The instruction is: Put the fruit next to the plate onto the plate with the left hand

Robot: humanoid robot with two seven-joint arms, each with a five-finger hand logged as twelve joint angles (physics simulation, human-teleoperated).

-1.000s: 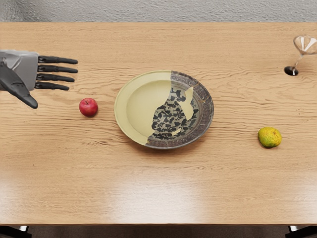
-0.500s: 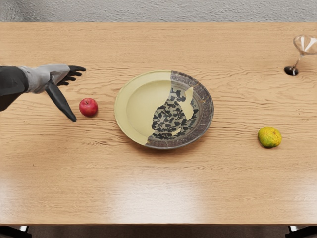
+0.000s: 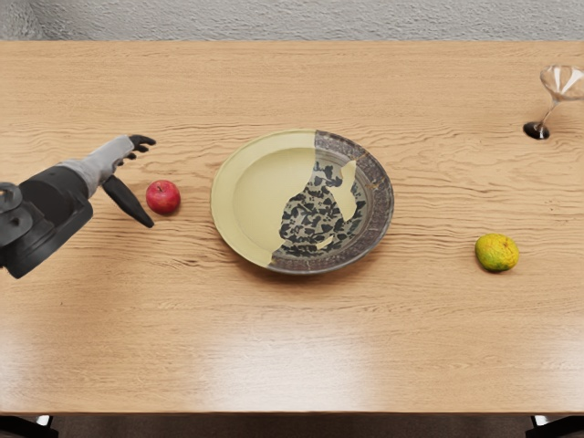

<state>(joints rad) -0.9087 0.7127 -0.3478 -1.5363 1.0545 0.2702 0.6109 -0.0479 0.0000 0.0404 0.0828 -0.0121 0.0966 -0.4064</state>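
Nothing is done yet. Your left hand hovers over the bench, spread, thumb well apart from the fingers, holding nothing. The red apple sits on the bench just beyond the thumb tip, seemingly untouched. The plate lies past the apple and carries no fruit. You have all of it left: close on the apple, lift, carry it across, release.

apple just left of plate | citrus fruit right, well apart | glass far-right rear
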